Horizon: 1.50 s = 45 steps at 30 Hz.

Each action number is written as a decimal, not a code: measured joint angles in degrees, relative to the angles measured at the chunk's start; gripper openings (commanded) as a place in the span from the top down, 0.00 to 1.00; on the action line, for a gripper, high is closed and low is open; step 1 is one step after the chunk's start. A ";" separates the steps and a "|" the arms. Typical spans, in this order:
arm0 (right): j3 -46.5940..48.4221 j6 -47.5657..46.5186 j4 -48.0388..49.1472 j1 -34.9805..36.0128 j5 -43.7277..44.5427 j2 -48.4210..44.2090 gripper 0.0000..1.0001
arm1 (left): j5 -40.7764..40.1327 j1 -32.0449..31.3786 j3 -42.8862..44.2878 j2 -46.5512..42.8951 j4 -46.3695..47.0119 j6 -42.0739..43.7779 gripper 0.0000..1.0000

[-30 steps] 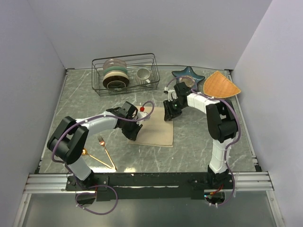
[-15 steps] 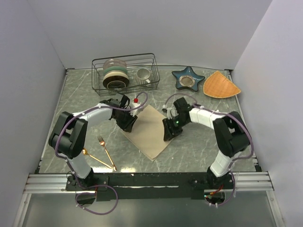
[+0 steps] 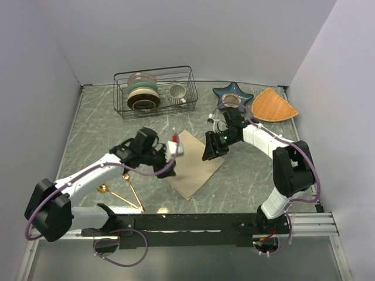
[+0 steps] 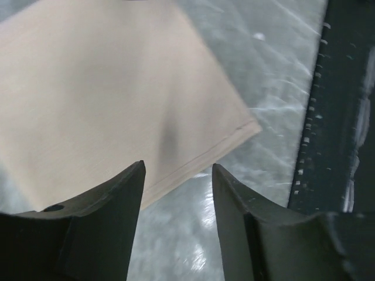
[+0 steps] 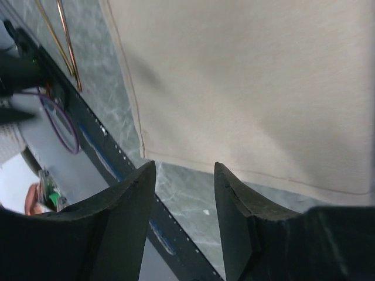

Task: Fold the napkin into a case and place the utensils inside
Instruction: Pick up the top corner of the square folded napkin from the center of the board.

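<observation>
The beige napkin point(image 3: 193, 164) lies flat on the table as a folded rectangle turned diagonally. My left gripper point(image 3: 167, 159) hovers at its left edge, open, and the left wrist view shows bare table between the fingers point(image 4: 111, 211) and the napkin's near corner point(image 4: 117, 105) ahead. My right gripper point(image 3: 209, 153) is over the napkin's right corner, also open and empty. The napkin's hemmed edge point(image 5: 246, 88) sits just beyond its fingers point(image 5: 126, 205). The gold fork point(image 3: 130, 186) and spoon point(image 3: 111, 192) lie near the front left; both utensils point(image 5: 58, 41) show in the right wrist view.
A wire dish rack point(image 3: 155, 88) with plates and a mug stands at the back. A blue star-shaped dish point(image 3: 232, 96) and an orange wedge mat point(image 3: 272, 105) are at the back right. The black mounting rail point(image 3: 187, 222) runs along the front edge.
The napkin was turned from square-on to diagonal and now lies still. Both grippers opened wider and drew off it. The left arm swung back toward the near left.
</observation>
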 measured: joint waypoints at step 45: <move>1.75 3.72 2.58 -4.31 -3.37 6.84 0.46 | -14.47 -27.36 -1.07 17.16 7.98 12.00 0.87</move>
